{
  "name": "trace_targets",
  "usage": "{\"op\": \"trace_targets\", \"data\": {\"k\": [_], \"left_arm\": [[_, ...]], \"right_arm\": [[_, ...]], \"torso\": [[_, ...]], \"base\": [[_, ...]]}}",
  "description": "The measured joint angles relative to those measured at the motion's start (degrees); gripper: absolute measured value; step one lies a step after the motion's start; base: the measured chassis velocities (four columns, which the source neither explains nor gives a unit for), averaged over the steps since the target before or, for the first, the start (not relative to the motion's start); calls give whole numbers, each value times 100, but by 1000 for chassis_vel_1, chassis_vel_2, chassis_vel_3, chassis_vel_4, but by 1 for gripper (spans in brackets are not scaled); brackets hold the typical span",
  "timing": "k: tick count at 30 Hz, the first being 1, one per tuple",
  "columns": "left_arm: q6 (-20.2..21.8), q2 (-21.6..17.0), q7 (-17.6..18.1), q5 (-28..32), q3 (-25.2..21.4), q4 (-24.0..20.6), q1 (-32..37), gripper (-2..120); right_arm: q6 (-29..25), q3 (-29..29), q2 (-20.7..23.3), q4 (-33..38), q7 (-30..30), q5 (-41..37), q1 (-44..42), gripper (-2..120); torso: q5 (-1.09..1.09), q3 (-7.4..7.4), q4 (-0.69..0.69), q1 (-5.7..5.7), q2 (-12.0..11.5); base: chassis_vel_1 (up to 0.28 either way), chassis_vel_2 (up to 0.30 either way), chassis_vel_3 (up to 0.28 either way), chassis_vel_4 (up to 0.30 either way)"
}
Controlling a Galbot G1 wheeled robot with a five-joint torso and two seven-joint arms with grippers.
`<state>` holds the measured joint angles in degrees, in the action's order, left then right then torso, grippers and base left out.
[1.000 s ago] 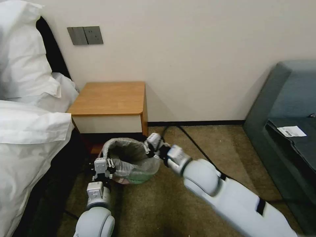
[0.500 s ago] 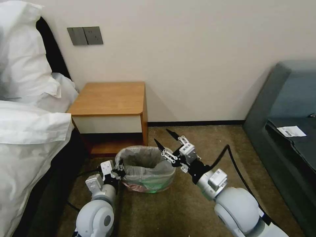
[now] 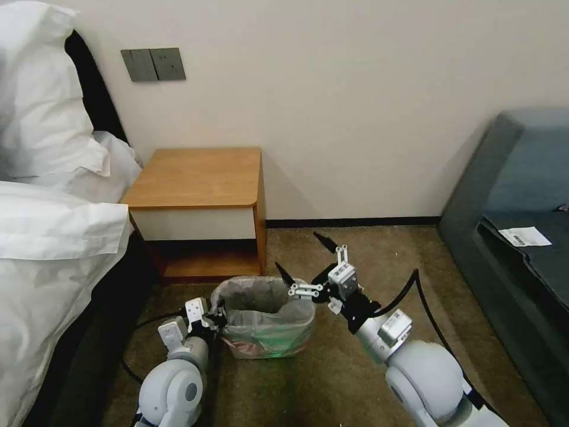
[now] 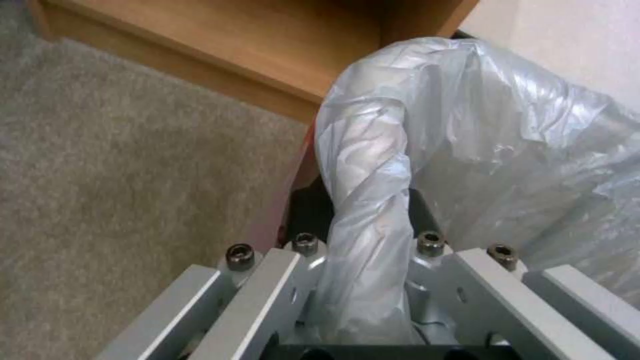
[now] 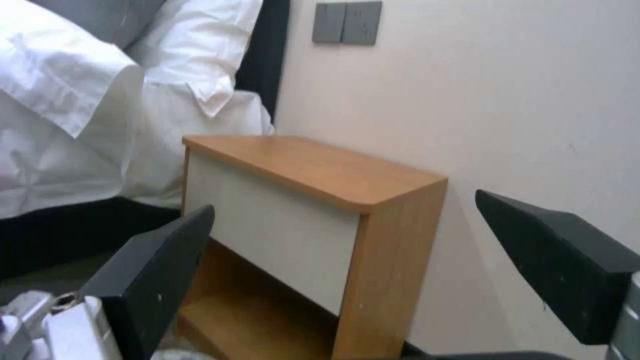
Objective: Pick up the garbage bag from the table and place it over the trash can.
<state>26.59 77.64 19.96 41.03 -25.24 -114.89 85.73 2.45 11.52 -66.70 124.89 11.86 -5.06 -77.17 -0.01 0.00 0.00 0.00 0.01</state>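
Note:
The garbage bag (image 3: 269, 314), thin grey plastic with a pink-red band low on its side, is draped over the rim of the trash can (image 3: 274, 350), whose pale green shows at the bottom. The can stands on the carpet in front of the table (image 3: 195, 178), a wood nightstand with a bare top. My left gripper (image 3: 208, 312) is at the can's left rim, shut on a twisted roll of the bag (image 4: 363, 165). My right gripper (image 3: 298, 254) hovers open well above the can's right rim, its black fingers (image 5: 153, 270) spread wide with nothing between them.
A bed with white pillows (image 3: 47, 196) fills the left side. A grey sofa (image 3: 521, 225) with a paper slip stands at the right. A black cable (image 3: 415, 284) trails over the carpet behind my right arm. The wall runs close behind the nightstand.
The can with the bag has slid away from the nightstand, nearer and to the right. My right gripper came off the rim, drew back and opened. The left arm moved down, still gripping.

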Motion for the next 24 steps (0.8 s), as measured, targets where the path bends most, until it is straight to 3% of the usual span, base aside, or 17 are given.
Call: {"op": "trace_targets", "data": {"k": [4, 11, 13, 17, 18, 20, 22, 23, 24], "left_arm": [[-19, -18, -7, 4, -22, 15, 31, 11], [-38, -5, -22, 6, -11, 3, 39, 38], [-39, 0, -22, 4, -8, -2, 44, 40], [-250, -3, -90, -165, 1, -10, 67, 62], [-250, -3, -90, -165, 1, -10, 67, 62], [-580, -22, -223, -384, 5, -16, 95, 70], [-1234, -27, -542, -764, 14, 69, 114, 80], [-1234, -27, -542, -764, 14, 69, 114, 80], [-1585, -30, -746, -1002, 7, 142, 126, 85]], "right_arm": [[-83, -23, -40, -98, 2, 6, -85, 100], [-199, -112, -290, -332, -427, 222, -135, 100], [-192, -125, -310, -340, -499, 226, -136, 100], [212, -247, -469, -352, -1361, 207, -151, 100], [212, -247, -469, -352, -1361, 207, -151, 100], [362, -286, -582, -371, -1728, 176, -194, 100], [389, -288, -735, -479, -2074, 255, -277, 100], [389, -288, -735, -479, -2074, 255, -277, 100], [344, -292, -823, -558, -2229, 314, -325, 100]], "torso": [[0, 0, 0, 0, 0], [1, 0, 0, 0, 0], [1, 0, 0, 0, 0], [0, 0, 0, 0, -1], [0, 0, 0, 0, -1], [0, 0, 0, 0, -1], [0, 0, 0, 0, -1], [0, 0, 0, 0, -1], [0, 0, -1, 0, -1]], "base": [[0, 0, 0, 0], [0, 0, 0, 0], [0, 0, 0, 0], [0, 0, 0, 0], [0, 0, 0, 0], [0, 0, 0, 0], [0, 0, 0, 0], [0, 0, 0, 0], [0, 0, 0, 0]]}}
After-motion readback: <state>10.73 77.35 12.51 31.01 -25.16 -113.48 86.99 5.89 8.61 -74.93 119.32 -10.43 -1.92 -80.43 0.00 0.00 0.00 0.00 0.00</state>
